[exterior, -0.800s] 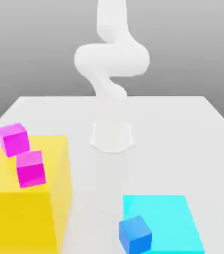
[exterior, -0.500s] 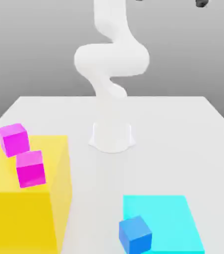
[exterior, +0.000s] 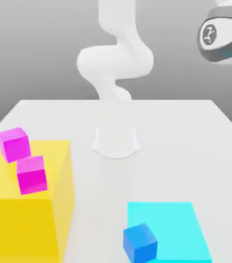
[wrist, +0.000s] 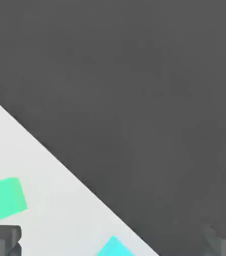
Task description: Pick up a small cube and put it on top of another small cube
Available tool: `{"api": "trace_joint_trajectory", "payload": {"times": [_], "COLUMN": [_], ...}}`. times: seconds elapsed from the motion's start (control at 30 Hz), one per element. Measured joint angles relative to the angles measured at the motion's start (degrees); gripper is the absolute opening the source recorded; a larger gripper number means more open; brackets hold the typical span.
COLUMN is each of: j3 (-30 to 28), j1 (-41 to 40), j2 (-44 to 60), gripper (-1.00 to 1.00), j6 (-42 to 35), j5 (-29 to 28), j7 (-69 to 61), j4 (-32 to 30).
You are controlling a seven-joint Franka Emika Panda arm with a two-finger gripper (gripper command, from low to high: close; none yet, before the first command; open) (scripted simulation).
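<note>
While the blue cube point(exterior: 139, 242) sits at the cyan pad's point(exterior: 177, 226) edge, the spread gripper point(wrist: 115, 240) has entered above the table's point(exterior: 190, 133) bare right.

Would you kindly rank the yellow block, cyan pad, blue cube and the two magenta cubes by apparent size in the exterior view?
1. Yellow block
2. Cyan pad
3. Blue cube, nearest the camera
4. Magenta cubes, alike

White table point(exterior: 179, 123), plain grey backdrop point(exterior: 36, 41)

Blue cube point(exterior: 139, 242) on cyan pad; magenta cubes point(exterior: 32, 174) on yellow block
</note>
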Motion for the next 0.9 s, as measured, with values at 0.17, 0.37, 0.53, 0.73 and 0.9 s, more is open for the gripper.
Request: {"api": "trace_joint_trajectory", "payload": {"times": [0.17,0.37,0.53,0.73,0.9], "j3": [1.8,0.5,0.0,1.4,-2.7], "j1": [3.2,7.1,7.6,6.6,0.4], "j2": [10.6,23.2,24.9,20.1,10.0], "gripper": [0.0,0.0,-1.0,-1.0,-1.0], "j6": [2.1,7.9,9.1,5.6,-2.3], "j5": [-2.9,-6.8,-7.3,-5.4,-1.5], "j7": [-1.8,-1.4,-1.1,-2.5,-1.1], "j4": [1.5,4.0,4.4,3.2,1.4]}}
